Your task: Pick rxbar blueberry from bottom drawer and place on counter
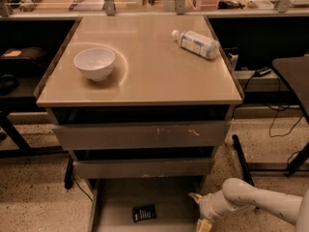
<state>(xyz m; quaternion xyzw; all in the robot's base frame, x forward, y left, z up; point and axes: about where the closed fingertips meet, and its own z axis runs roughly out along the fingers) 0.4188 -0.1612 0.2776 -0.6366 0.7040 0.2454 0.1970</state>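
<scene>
1. Bottom drawer (113, 199): pulled out, shallow, flat grey metal floor with thin side walls. It holds one snack bar.
2. Snack bar (144, 213): small, flat and rectangular in a dark wrapper. It lies flat near the middle of the visible floor, long axis roughly 9 to 3 o'clock, right end slightly raised.
3. Gripper (203, 223): pale beige, at 3 o'clock of the bar by the drawer's right wall, apart from the bar (cut by the frame edge, so its spread is not readable).
4. Counter (154, 76): smooth, glossy tan top.
5. Bowl (94, 63): white, round, upright, at 9 o'clock on the counter.
6. Bottle (195, 43): clear plastic with a white label, on its side at 1 o'clock.
7. Two closed grey drawer fronts (140, 135).
</scene>
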